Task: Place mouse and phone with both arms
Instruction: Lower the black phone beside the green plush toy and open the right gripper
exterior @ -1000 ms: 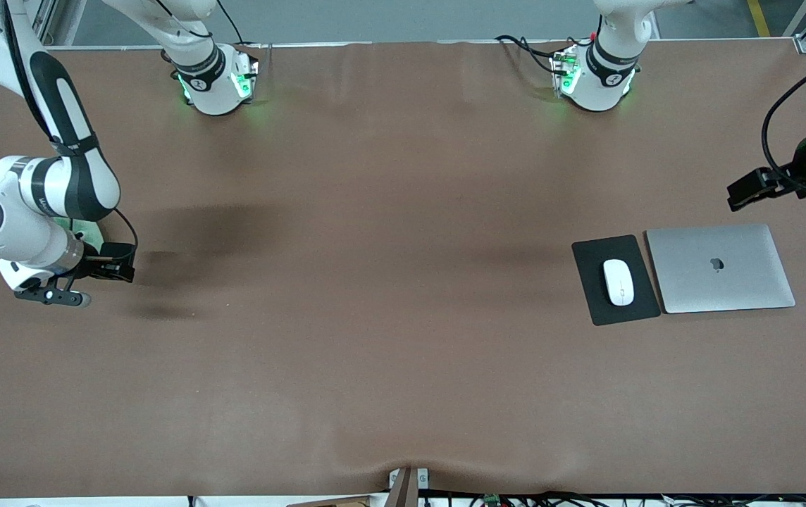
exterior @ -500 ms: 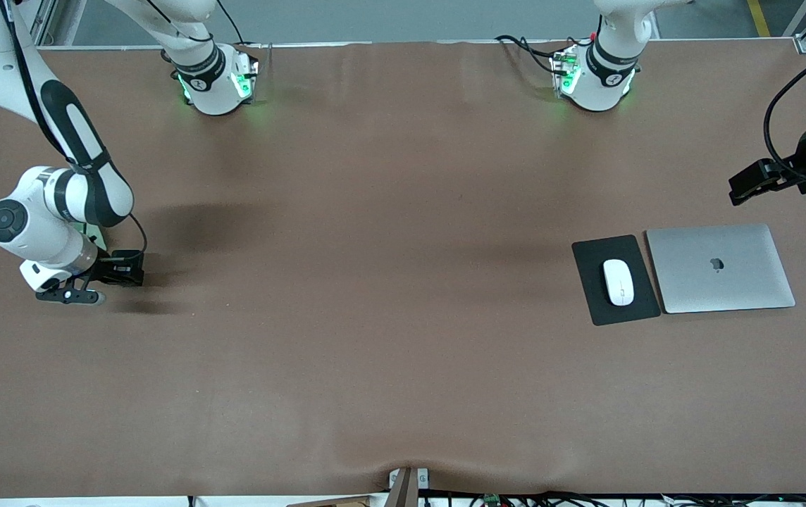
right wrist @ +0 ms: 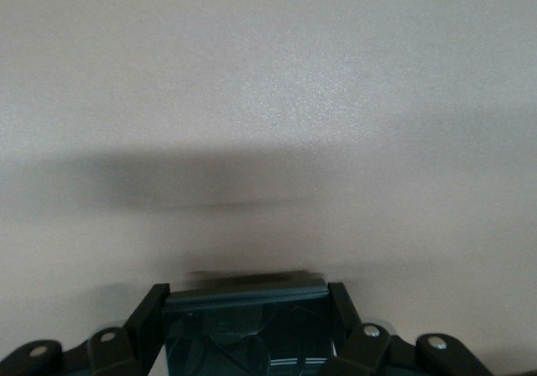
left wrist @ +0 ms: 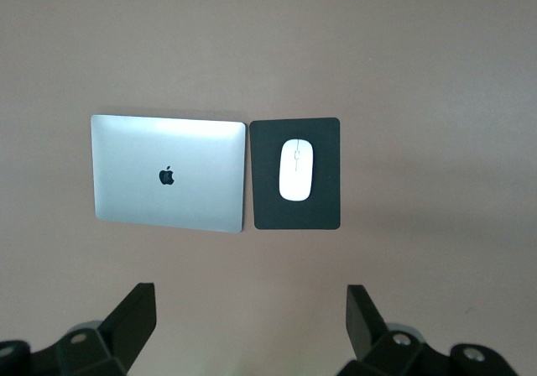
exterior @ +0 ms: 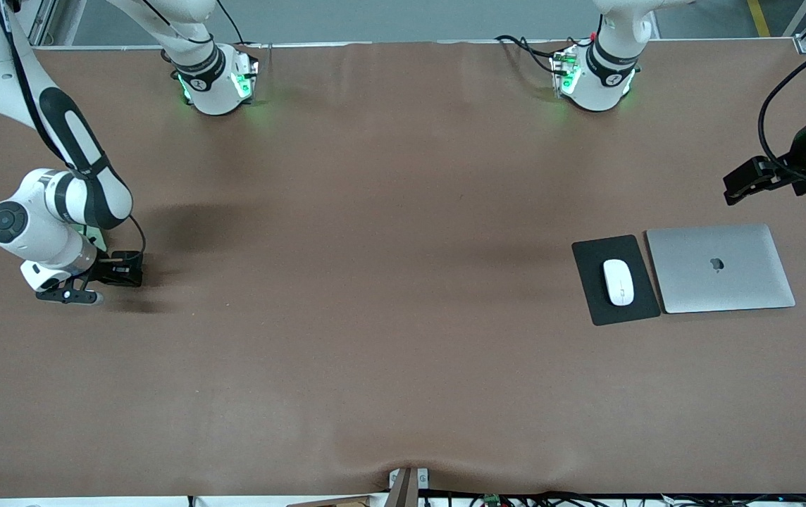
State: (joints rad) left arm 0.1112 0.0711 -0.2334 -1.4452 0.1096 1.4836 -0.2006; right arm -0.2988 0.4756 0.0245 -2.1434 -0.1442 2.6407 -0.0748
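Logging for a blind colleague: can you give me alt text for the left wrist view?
A white mouse lies on a black mouse pad beside a closed silver laptop on the brown table. The left gripper is open above them, holding nothing.

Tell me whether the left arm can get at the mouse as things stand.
Probably yes. The left tool is open and empty, up over the table near the laptop; the mouse lies uncovered on the mouse pad, nothing between.

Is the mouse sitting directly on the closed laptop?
No, the mouse lies on the black mouse pad, which sits beside the closed laptop on the table.
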